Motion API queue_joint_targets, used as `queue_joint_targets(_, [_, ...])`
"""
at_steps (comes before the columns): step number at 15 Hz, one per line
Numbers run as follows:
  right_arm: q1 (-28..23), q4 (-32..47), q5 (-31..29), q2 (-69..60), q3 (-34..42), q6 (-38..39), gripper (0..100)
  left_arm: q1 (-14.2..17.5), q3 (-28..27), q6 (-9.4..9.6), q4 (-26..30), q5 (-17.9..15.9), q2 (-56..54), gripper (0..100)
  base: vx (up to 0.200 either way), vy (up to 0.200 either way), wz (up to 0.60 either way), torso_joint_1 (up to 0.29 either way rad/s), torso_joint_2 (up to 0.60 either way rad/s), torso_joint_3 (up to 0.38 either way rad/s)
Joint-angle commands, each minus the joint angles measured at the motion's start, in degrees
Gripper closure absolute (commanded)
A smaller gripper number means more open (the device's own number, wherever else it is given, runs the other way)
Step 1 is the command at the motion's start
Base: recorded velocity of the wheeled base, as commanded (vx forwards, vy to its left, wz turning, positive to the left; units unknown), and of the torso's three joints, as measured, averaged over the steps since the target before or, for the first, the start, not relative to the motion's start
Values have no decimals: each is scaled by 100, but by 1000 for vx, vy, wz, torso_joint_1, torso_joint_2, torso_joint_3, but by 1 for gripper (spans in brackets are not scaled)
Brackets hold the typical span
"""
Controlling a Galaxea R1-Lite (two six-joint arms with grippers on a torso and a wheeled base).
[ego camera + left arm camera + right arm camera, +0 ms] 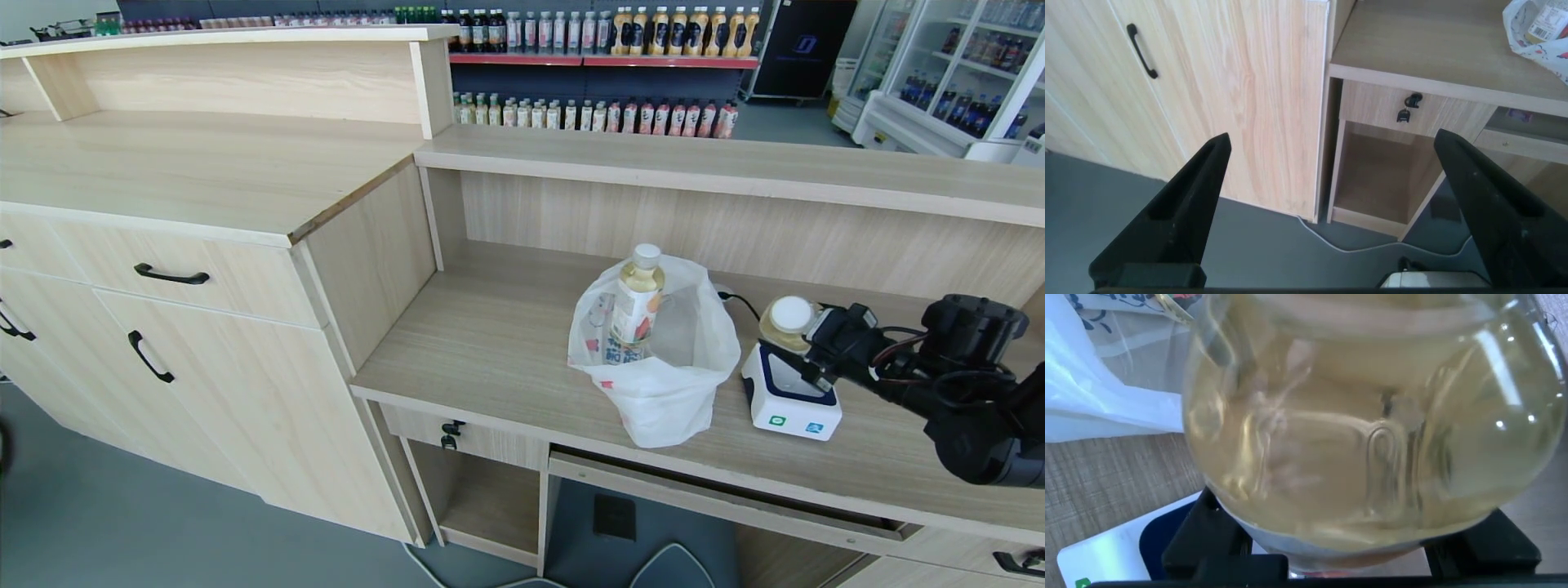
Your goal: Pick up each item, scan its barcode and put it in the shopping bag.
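left gripper (1333, 140) hangs low off the counter's left end, by the cabinet (1249, 98), fingers wide apart with nothing between them, well apart from everything that matters; on the counter (490, 351), near its front edge, the shopping bag (669, 400) stands open with one bottle (637, 302) already upright inside, sitting toward the bag's left side, so the free room looks to be on its right; scanner (788, 400) sits just beside the bag on the right, also near the front edge; second bottle (785, 320) is held right over the scanner window, cap up, long axis roughly upright, exact tilt hard to call; right gripper (816, 347) is clamped on that bottle's body from the right-hand side; judgement: scan step in hand, bagging is next; key relation: bag mouth lies directly to the left of the held bottle and just beside it, right arm is by far the nearer one, so a short lift and leftward carry should do, lowered base-first into the right half; risk is clipping the bag rim or knocking the bottle already in there
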Motion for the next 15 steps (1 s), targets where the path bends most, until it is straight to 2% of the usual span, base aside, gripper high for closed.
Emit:
queue_joint_targets(1, [2,-17,3,25,-10,-9,100,0,0,-2,-1,0,0,0,0,0,0,0,0,0])
queue_joint_targets(7, [20,9,-32,-168,-63,44,100,0,0,-2,-1,0,0,0,0,0,0,0,0,0])
queue_joint_targets(10, [-68,493,-67,-1240,-142,721,100,0,0,-2,-1,0,0,0,0,0,0,0,0,0])
queue_joint_targets(13, [-745,1952,-59,-2453,-116,976,100,0,0,-2,-1,0,0,0,0,0,0,0,0,0])
queue_joint_targets(15, [-1334,2479,-41,-2752,-107,940,100,0,0,-2,-1,0,0,0,0,0,0,0,0,0])
